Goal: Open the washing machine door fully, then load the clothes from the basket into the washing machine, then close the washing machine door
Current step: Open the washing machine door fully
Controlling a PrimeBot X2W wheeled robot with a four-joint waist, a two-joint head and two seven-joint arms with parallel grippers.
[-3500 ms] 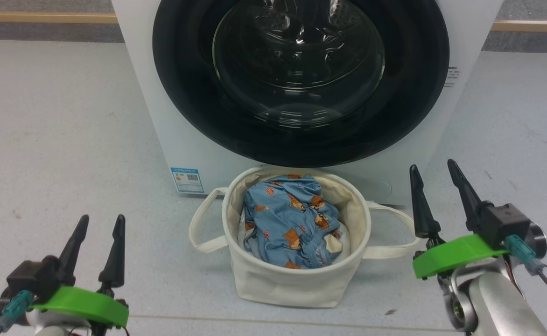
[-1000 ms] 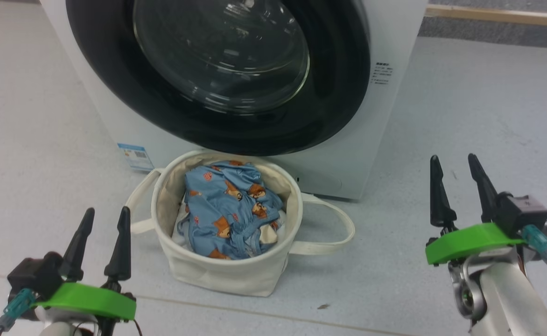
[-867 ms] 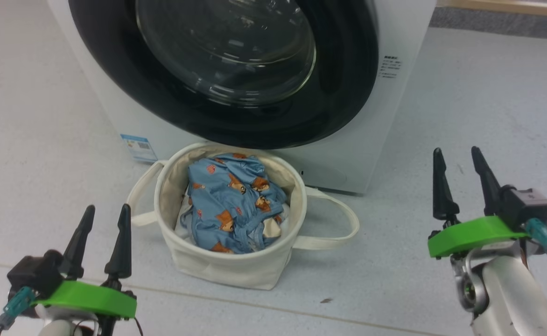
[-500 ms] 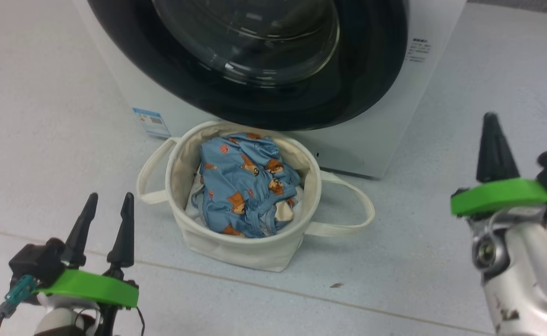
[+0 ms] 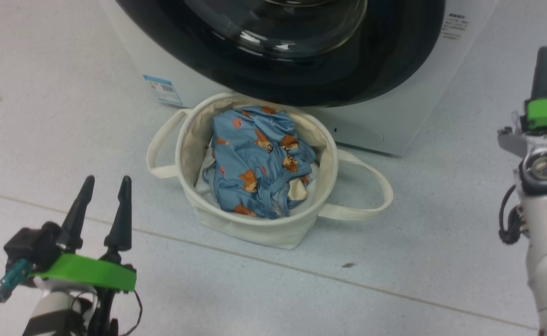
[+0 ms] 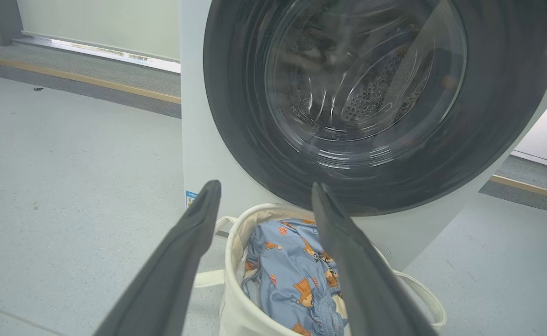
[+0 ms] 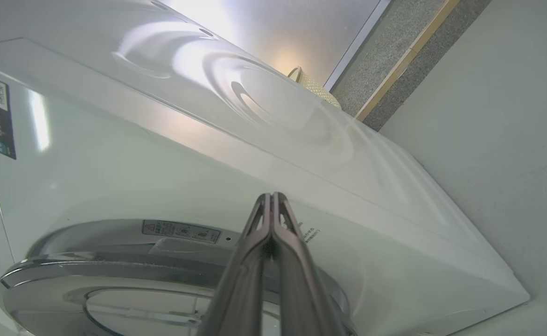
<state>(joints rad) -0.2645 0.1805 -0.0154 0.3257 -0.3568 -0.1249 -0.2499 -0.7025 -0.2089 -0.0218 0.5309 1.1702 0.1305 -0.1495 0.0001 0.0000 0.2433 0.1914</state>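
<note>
Floor lot:
- 1 washing machine (image 5: 409, 93)
- 1 washing machine door (image 5: 395, 56)
- 1 blue label (image 5: 162, 89)
- 1 basket (image 5: 255, 226)
- 2 loop handles (image 5: 357, 212)
- 1 heap of clothes (image 5: 255, 158), pieces uncountable
- 2 grippers: left gripper (image 5: 107, 179), right gripper (image 5: 543, 51)

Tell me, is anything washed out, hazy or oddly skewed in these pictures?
Head view: bright glints on the washing machine door, otherwise crisp. Left wrist view: streaky reflections haze the door's glass. Right wrist view: broad glare washes over the side of the washing machine, and the whole picture sits tilted.
</note>
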